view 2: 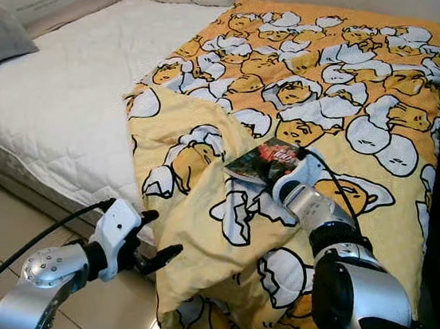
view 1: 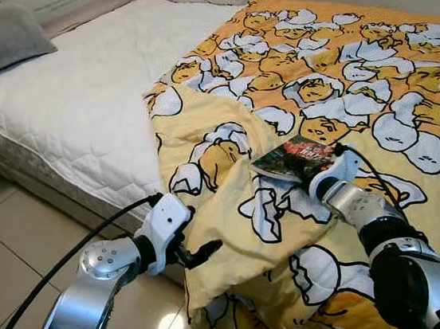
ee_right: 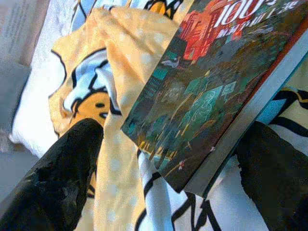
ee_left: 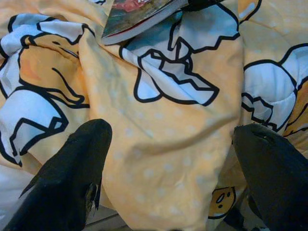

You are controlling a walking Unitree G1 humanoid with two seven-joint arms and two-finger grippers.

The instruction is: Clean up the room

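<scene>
Lying on the yellow cartoon blanket, a dark-covered book sits between the right end effector's spread fingers; left end effector spread too.

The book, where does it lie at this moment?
In the left eye view the book lies on the yellow blanket, right of centre on the bed, with the open right gripper at its near edge.

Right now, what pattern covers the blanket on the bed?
Yellow blanket with white-and-yellow cartoon eggs; left eye view.

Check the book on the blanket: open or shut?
Shut. The book lies flat, cover up, on the yellow blanket; its page edge shows as one closed block.
</scene>
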